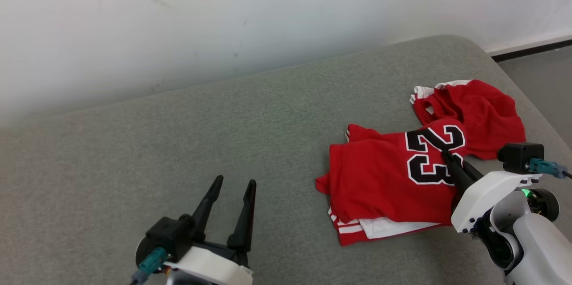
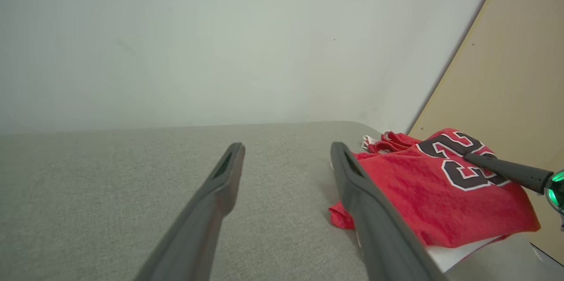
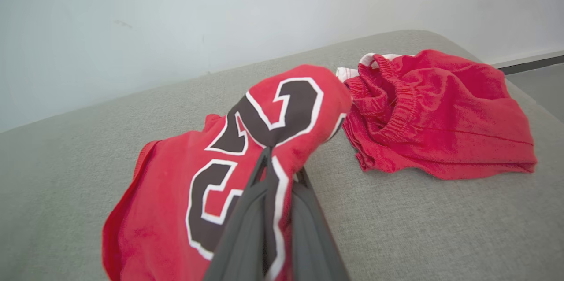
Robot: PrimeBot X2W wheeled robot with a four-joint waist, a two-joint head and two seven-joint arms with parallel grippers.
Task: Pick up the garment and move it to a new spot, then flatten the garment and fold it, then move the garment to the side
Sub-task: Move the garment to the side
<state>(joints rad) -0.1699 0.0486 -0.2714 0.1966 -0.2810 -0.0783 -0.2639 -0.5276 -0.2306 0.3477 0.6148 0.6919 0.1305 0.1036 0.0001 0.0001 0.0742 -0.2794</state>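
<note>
Right tool [image 1: 445,154] pinching red jersey [image 1: 380,178] on grey cushion [image 1: 178,133]; left tool [image 1: 235,181] spread wide.

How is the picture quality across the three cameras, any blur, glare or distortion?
Head view: soft, even light, wall washed out, jersey glare-free. Left wrist view: wide-angle stretch on the left gripper, green light glowing at the edge. Right wrist view: right gripper soft up close, shorts sharp.
</note>
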